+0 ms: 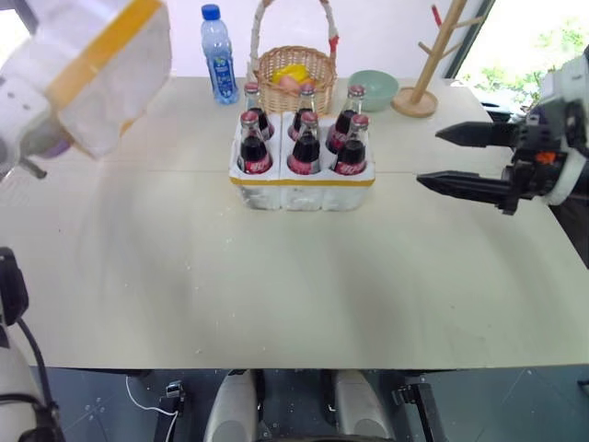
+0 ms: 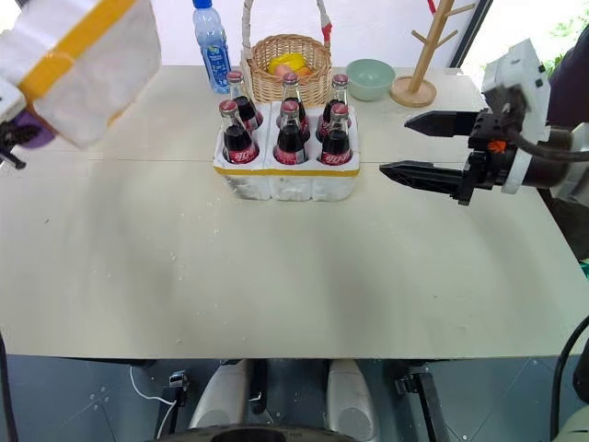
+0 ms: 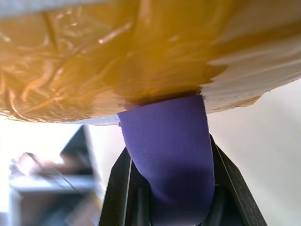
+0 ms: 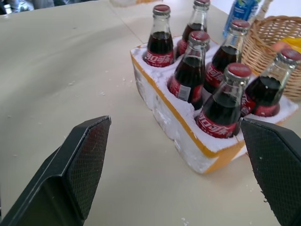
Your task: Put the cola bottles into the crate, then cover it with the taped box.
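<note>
At the far left, the large white foam taped box (image 1: 97,69) with its yellow tape bands hung tilted in the air above the table's left edge, well apart from the crate. The left gripper (image 3: 164,197) had its black fingers pressed together on a purple strap (image 3: 164,155) fixed under the box's tape, which appeared to serve as the lifting handle; carried that way, the hollow box could be brought over the bottles.

Near the middle of the pale wooden table (image 1: 276,295) sat the low white foam crate (image 1: 302,189) with a yellow band round it, and all six small dark cola bottles (image 1: 305,143) with red caps stood upright in its holes, so the loading step looked finished. Behind it stood a clear blue-capped water bottle (image 1: 218,41), a woven wicker basket (image 1: 294,74), a pale green bowl (image 1: 373,89) and a wooden peg stand (image 1: 425,64).

To the right, the right gripper (image 1: 460,158) hovered level beside the crate with its fingers spread wide and nothing between them, probably ready to steady the crate.
</note>
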### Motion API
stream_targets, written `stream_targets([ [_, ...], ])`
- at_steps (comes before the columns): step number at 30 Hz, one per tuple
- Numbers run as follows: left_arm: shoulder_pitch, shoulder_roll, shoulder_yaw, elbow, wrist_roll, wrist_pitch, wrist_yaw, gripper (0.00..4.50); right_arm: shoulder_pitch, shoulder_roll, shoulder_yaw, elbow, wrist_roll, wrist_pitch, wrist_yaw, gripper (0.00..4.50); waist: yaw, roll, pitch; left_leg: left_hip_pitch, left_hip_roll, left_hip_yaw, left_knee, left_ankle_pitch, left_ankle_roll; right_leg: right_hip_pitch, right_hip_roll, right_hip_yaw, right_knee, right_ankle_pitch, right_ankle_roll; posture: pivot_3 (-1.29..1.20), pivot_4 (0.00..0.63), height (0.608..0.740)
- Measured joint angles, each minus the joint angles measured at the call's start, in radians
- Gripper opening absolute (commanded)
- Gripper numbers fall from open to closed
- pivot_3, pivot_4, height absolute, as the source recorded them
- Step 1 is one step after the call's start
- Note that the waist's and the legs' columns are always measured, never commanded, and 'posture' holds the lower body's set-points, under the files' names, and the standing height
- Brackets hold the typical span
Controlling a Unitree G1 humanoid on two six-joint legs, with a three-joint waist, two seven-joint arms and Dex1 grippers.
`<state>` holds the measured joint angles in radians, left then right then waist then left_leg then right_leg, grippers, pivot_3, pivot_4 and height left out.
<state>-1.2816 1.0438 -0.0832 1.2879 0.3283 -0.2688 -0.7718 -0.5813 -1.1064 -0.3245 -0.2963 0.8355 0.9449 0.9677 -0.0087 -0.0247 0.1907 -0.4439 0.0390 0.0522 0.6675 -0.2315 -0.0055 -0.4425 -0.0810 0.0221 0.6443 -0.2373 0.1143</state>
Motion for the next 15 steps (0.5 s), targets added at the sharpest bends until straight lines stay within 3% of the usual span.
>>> stream_targets([
  [3, 0.012, -0.034, 0.000, -0.098, -0.014, -0.166, 0.036, 0.38, 0.029, 0.009, -0.031, -0.016, 0.009, 0.000, -0.028, 4.50, 0.001, 0.000, 0.000, 0.000, 0.000, 0.000, 0.000, 0.000, 0.000, 0.000, 0.000, 0.000, 0.001, 0.000, 0.000, 0.00, 0.150, 0.740],
  [9, 0.088, -0.121, -0.013, -0.295, -0.020, -0.295, 0.117, 0.38, 0.064, 0.057, -0.049, -0.038, 0.032, 0.004, -0.085, 4.50, -0.007, 0.000, 0.000, 0.001, 0.000, 0.000, 0.000, 0.000, 0.000, 0.000, 0.001, 0.001, 0.002, 0.000, 0.000, 0.00, 0.150, 0.740],
  [15, 0.189, -0.193, -0.097, -0.547, 0.164, -0.361, 0.367, 0.38, 0.080, 0.100, -0.059, -0.055, 0.061, 0.012, -0.155, 4.50, -0.001, 0.000, 0.000, 0.001, -0.001, 0.000, 0.001, 0.000, 0.000, 0.000, 0.000, 0.001, 0.002, 0.000, 0.000, 0.00, 0.150, 0.740],
])
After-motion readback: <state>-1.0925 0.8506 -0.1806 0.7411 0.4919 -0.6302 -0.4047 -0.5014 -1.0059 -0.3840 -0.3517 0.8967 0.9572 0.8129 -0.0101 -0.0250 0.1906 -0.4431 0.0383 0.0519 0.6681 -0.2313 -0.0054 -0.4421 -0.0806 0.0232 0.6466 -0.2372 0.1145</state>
